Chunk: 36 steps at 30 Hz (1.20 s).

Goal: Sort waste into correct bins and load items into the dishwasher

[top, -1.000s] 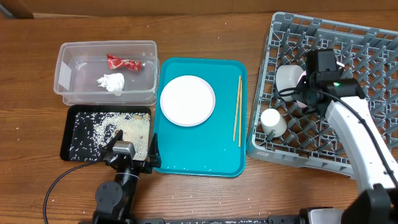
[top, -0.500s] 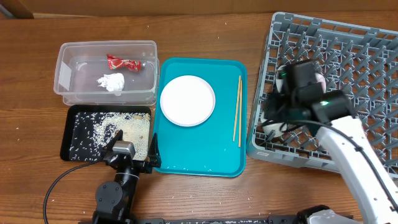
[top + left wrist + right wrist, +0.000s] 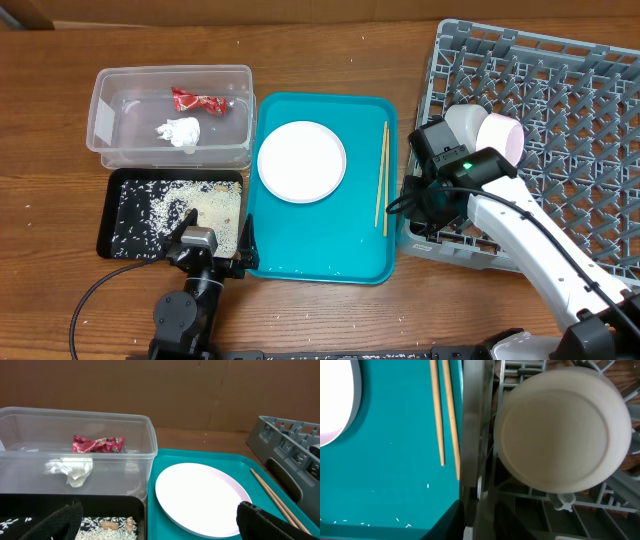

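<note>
Chopsticks: paired, on the right side of the teal tray, just left of the dish rack. The right gripper hovers at the rack's near-left edge, pincer state unreadable. The left gripper stands spread apart. Handling: descend squarely and pinch both sticks together mid-length.

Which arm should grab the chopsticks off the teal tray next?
Right. Its end effector is at the dish rack edge right beside the chopsticks; the left arm sits farther off, by the black tray.
</note>
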Motion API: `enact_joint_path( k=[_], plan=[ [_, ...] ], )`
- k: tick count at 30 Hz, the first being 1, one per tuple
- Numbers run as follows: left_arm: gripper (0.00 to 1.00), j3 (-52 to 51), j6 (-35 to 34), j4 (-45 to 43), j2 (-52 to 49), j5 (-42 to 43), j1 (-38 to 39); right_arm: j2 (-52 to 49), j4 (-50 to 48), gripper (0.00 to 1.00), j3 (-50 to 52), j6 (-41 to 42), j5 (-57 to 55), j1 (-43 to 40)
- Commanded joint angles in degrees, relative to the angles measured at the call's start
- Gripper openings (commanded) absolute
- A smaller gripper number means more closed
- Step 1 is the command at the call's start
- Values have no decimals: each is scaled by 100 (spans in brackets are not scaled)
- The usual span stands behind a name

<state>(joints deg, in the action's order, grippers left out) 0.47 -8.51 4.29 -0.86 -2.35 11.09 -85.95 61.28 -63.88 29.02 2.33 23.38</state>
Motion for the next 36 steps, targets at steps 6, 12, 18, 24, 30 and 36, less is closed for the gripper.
enact_joint_path(
  k=[6, 12, 18, 24, 30, 36],
  plan=[
    [100, -20, 105, -17, 50, -63, -59, 26, -4, 23, 472, 109, 428, 275],
    [100, -20, 105, -17, 50, -63, -59, 33, 157, 17, 678, 507, -81, 328],
    [100, -20, 105, -17, 50, -63, -59, 114, 378, 16, 675, 623, -271, 323],
    [100, -20, 105, -17, 50, -63, -59, 197, 708, 16, 675, 619, -271, 326],
    [100, -20, 105, -17, 50, -63, -59, 236, 1023, 16, 678, 623, -367, 326],
    [100, -20, 105, -17, 50, -63, -59, 282, 1217, 16, 678, 686, -354, 326]
  ],
)
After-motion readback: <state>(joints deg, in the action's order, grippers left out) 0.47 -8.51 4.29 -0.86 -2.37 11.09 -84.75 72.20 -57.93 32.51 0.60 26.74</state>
